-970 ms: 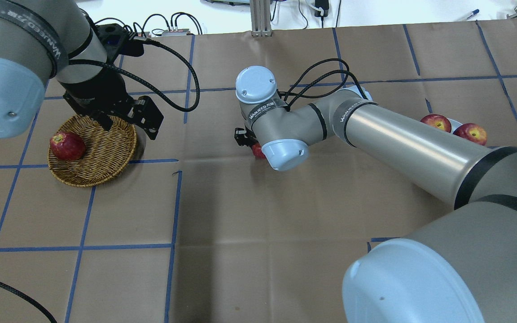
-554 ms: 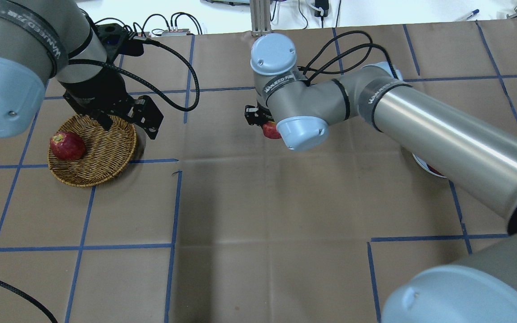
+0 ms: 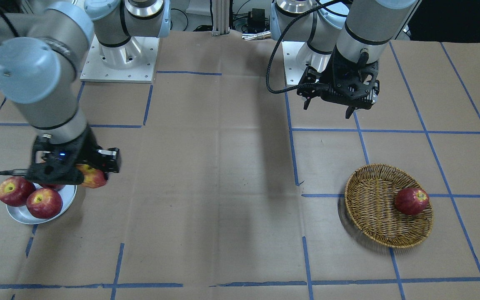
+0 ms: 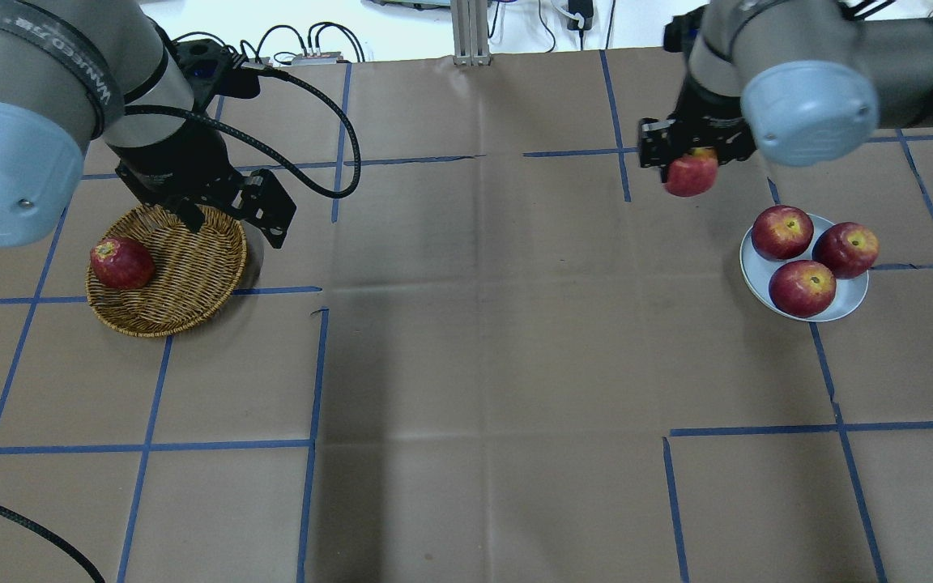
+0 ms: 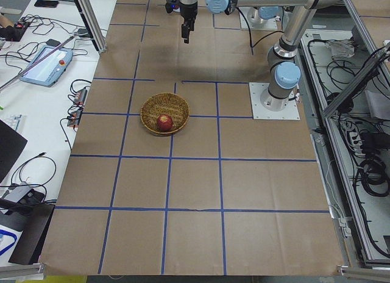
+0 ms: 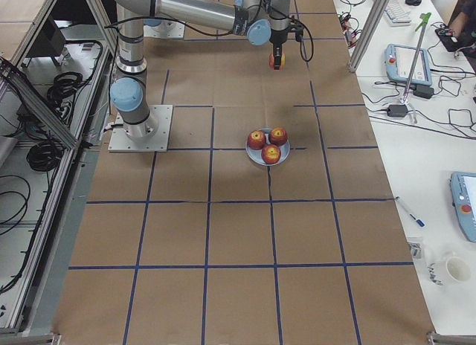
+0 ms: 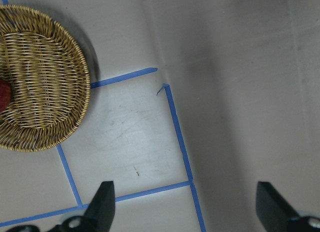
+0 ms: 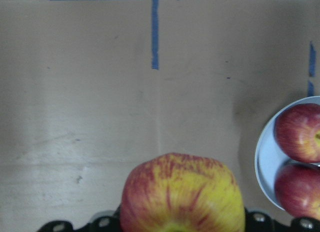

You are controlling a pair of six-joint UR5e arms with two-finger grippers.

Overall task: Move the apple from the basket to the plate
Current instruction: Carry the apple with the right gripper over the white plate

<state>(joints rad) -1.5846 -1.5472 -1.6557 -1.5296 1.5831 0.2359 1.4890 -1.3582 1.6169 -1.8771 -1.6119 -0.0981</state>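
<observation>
My right gripper [image 4: 691, 166] is shut on the red-and-yellow apple [image 4: 691, 176], held above the table just left of and beyond the plate [image 4: 849, 298]. The apple fills the bottom of the right wrist view [image 8: 182, 194] and also shows in the front view [image 3: 94, 176]. The shiny plate [image 3: 70, 195] holds three dark red apples. The wicker basket [image 4: 191, 279] lies at the left with one dark red apple [image 4: 121, 263] in it. My left gripper [image 4: 232, 227] hangs open and empty above bare table to the right of the basket, and the left wrist view shows its jaws spread wide [image 7: 185, 192].
Brown paper with blue tape grid lines covers the table. The three apples on the plate [image 4: 782, 231] sit close together. Cables and an aluminium post stand beyond the table's far edge. The arm bases stand at the robot's side [image 3: 119, 54].
My right arm has swung from the table's middle to the right with the apple in its gripper, uncovering the plate. The left arm and basket have not moved.
</observation>
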